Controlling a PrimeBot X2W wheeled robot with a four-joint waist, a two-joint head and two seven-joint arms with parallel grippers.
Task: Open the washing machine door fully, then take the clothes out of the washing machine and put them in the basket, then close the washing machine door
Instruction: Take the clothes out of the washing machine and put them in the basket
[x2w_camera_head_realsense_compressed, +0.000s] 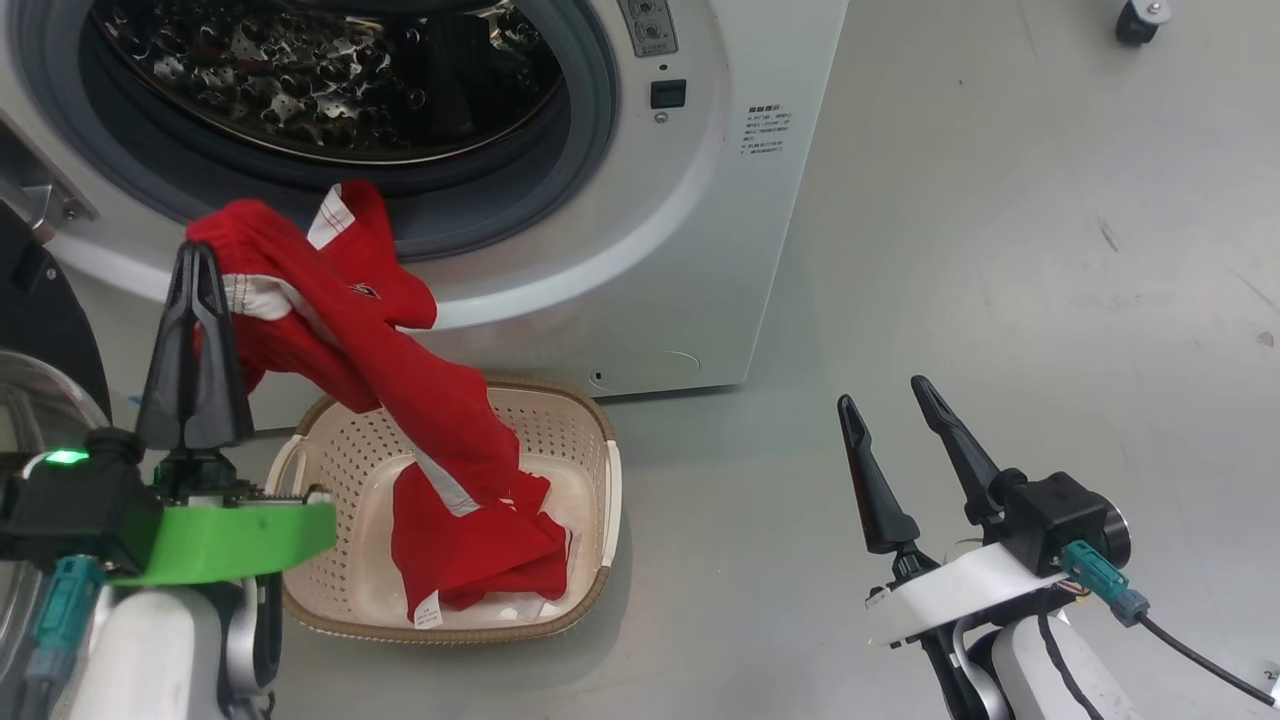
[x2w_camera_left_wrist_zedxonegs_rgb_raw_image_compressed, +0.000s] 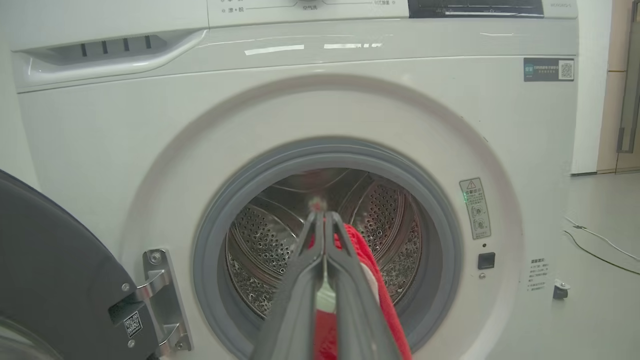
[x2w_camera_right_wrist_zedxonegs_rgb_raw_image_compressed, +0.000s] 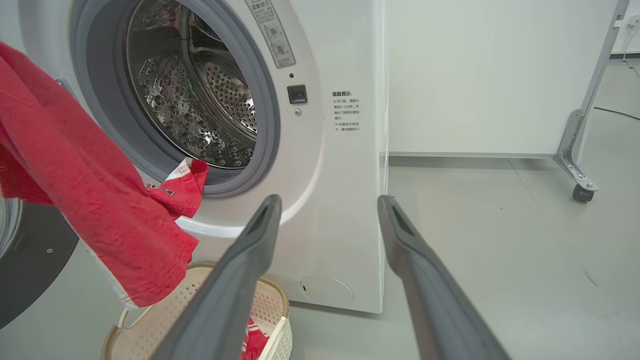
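The red clothes (x2w_camera_head_realsense_compressed: 400, 400) hang from my left gripper (x2w_camera_head_realsense_compressed: 200, 255), which is shut on their upper end in front of the washing machine (x2w_camera_head_realsense_compressed: 640, 250). Their lower part hangs above another red piece inside the cream basket (x2w_camera_head_realsense_compressed: 590, 480) on the floor below the drum mouth. In the left wrist view the shut fingers (x2w_camera_left_wrist_zedxonegs_rgb_raw_image_compressed: 300, 290) pinch red fabric (x2w_camera_left_wrist_zedxonegs_rgb_raw_image_compressed: 375, 280) before the drum. The washing machine door (x2w_camera_left_wrist_zedxonegs_rgb_raw_image_compressed: 55, 280) stands swung open at the left. My right gripper (x2w_camera_head_realsense_compressed: 885, 400) is open and holds nothing, to the right of the basket. The red clothes (x2w_camera_right_wrist_zedxonegs_rgb_raw_image_compressed: 90, 200) drape above the basket (x2w_camera_right_wrist_zedxonegs_rgb_raw_image_compressed: 270, 305) in the right wrist view.
Bare grey floor stretches to the right of the machine. A castor wheel (x2w_camera_head_realsense_compressed: 1140, 20) stands at the far right, and a white panel on a wheeled metal foot (x2w_camera_right_wrist_zedxonegs_rgb_raw_image_compressed: 580, 185) stands behind the machine's right side. The drum (x2w_camera_head_realsense_compressed: 330, 70) looks empty.
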